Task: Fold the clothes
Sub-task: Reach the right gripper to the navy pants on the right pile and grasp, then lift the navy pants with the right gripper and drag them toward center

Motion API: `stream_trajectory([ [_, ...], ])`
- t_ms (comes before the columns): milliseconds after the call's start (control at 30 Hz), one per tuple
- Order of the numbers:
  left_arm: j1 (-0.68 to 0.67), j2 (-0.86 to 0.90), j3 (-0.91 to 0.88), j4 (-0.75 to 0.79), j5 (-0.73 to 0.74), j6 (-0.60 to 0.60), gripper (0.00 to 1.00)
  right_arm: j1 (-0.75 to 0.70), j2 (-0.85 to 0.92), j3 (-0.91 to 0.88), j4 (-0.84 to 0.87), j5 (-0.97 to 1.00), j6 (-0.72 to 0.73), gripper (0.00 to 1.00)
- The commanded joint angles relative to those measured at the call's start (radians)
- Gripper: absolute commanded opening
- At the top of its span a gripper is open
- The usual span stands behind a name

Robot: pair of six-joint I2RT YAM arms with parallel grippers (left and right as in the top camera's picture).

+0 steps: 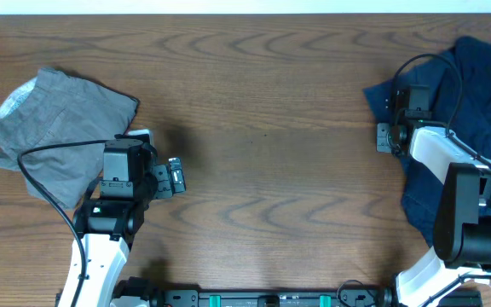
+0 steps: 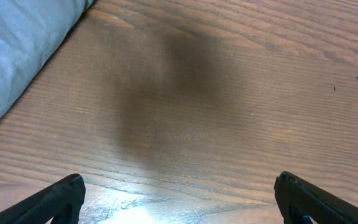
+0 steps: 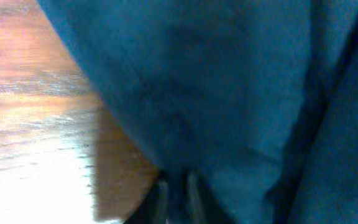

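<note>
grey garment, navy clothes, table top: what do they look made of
The grey garment looks like soft woven cloth, maybe cotton, matte; it creases and shows seams. The navy clothes look like similar matte fabric, limp and folding; the fibre is unclear. The table is wood or wood-look laminate: brown grain lines, with a slight sheen where light glares.

**A robot test bench, not a home**

The place looks like a lab or a robotics workstation. A bare wood-grain table [image 1: 262,102] fills the overhead view. A left arm [image 1: 113,213] and a right arm [image 1: 463,205], both trailing black cables, rise from a black rail [image 1: 262,298] at its near edge. The only goods are a grey garment [image 1: 49,128], navy clothes [image 1: 484,85] and something red lying loose at either end.
</note>
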Motion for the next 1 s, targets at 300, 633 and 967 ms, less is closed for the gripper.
stream_trajectory([
  [300, 0.006, 0.0, 0.022, 0.039, 0.003, 0.005, 0.98, -0.045, -0.177, 0.211, -0.169, -0.076, 0.039, 0.01],
  [633, 0.006, 0.0, 0.022, 0.034, 0.003, 0.005, 0.98, -0.045, -0.376, 0.349, -0.253, -0.075, 0.039, 0.01],
  [967, 0.006, 0.0, 0.022, 0.034, 0.003, 0.005, 0.98, -0.045, -0.375, 0.349, -0.281, -0.09, 0.035, 0.01],
])
